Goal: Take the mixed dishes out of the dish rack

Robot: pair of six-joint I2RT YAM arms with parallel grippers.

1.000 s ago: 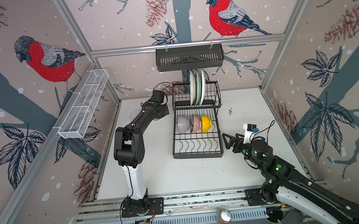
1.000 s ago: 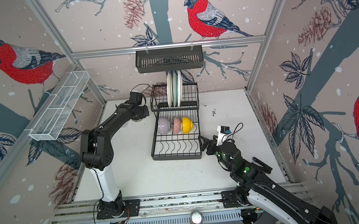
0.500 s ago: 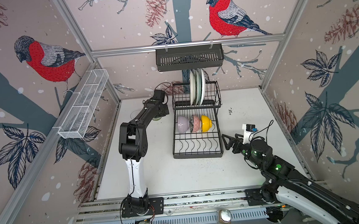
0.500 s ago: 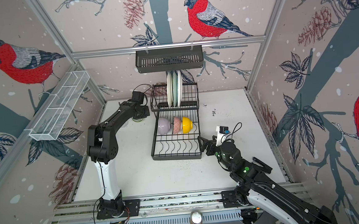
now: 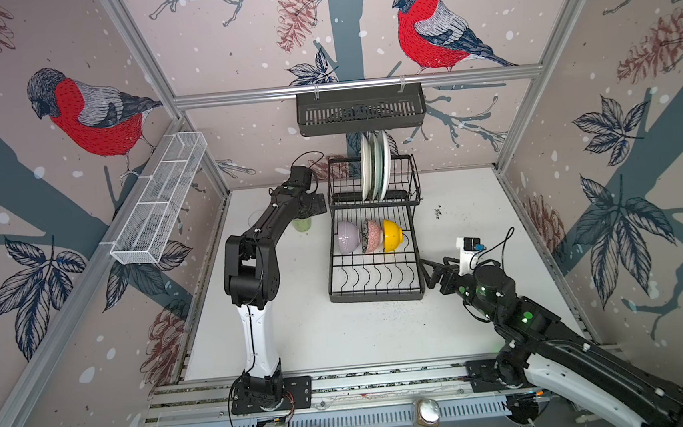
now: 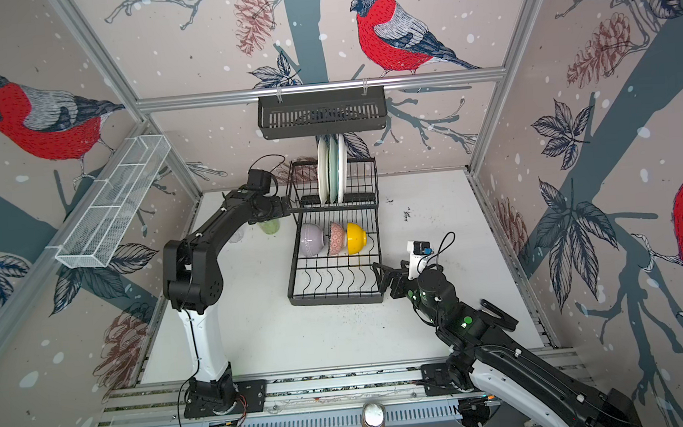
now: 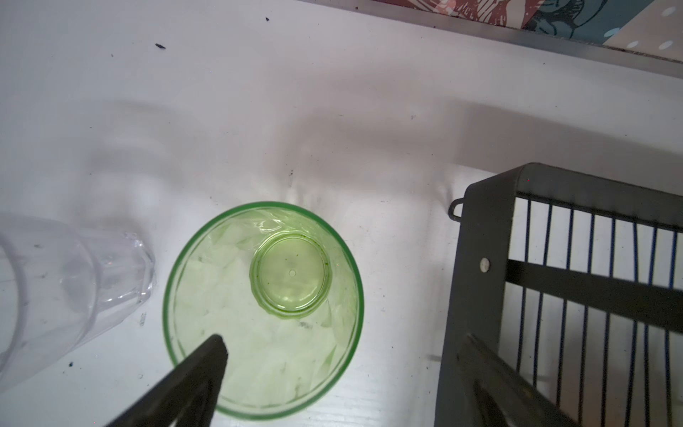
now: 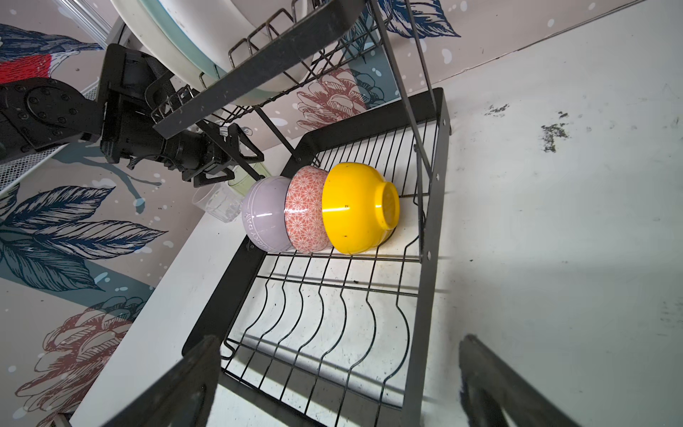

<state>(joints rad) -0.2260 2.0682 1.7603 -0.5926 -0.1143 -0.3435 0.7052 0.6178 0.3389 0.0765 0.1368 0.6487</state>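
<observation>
Probably a robotics lab test cell; silver aluminium framing (image 5: 356, 83) holds bullfinch-printed wall panels (image 5: 234, 35) around a white table (image 5: 341, 335); black-and-white left arm (image 5: 258, 338) and right arm (image 5: 573, 375) are bolted to a front metal rail (image 5: 386, 380).

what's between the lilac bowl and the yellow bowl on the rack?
The pink-patterned bowl, nested against the lilac bowl and yellow bowl on the rack. Clearest in the right wrist view; both top views show it too.
</observation>
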